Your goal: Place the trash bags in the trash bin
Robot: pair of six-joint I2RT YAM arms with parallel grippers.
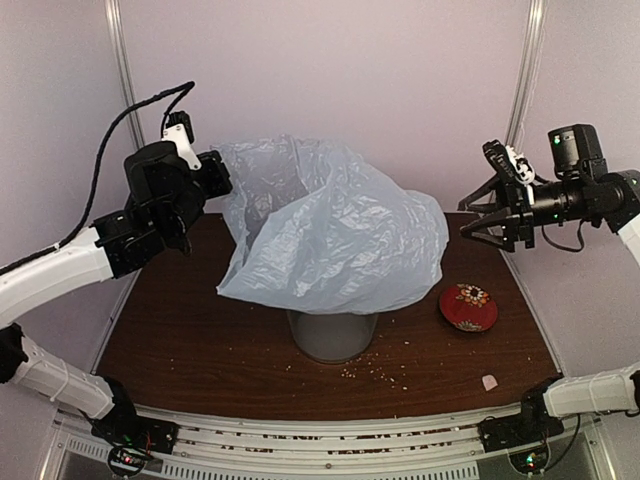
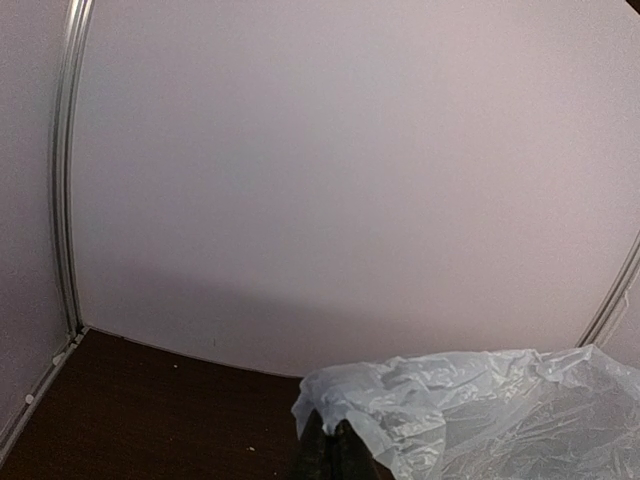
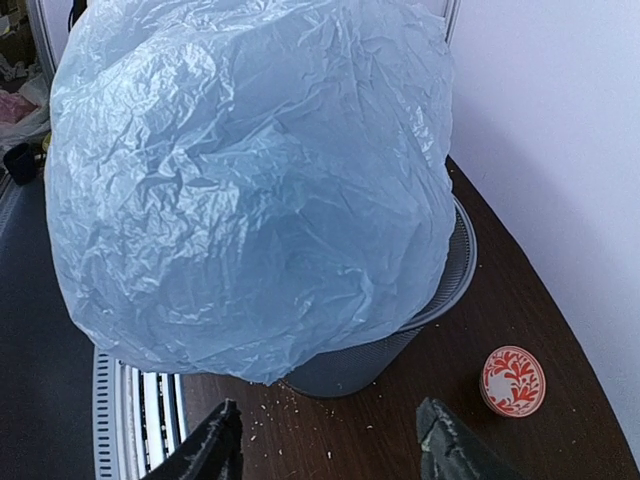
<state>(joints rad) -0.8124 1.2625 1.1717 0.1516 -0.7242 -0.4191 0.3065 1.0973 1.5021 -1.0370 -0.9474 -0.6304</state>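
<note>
- Lighting is even and diffuse in all three views; no lamp in view, no hard-edged shadows.
- Overhead: the pale wall (image 1: 350, 70) is moderately bright. The dark table (image 1: 180, 340) shows little detail. A soft shadow lies on it beneath the trash bag (image 1: 330, 240), around the trash bin (image 1: 330, 338).
- The bag shows mild sheen on its wrinkles, with no blown highlights. Its underside is shaded in the right wrist view.
- Left wrist: the dimmest view, in soft focus. A grey shadow band sits low on the wall. The left gripper (image 2: 333, 445) is dark and blurred.
- Right wrist: the right gripper (image 3: 328, 405) is dark and out of focus. The wall at right is near white.
- Wide-angle bowing: the frame post (image 2: 65, 170) and front rail (image 1: 320, 425) curve.
</note>
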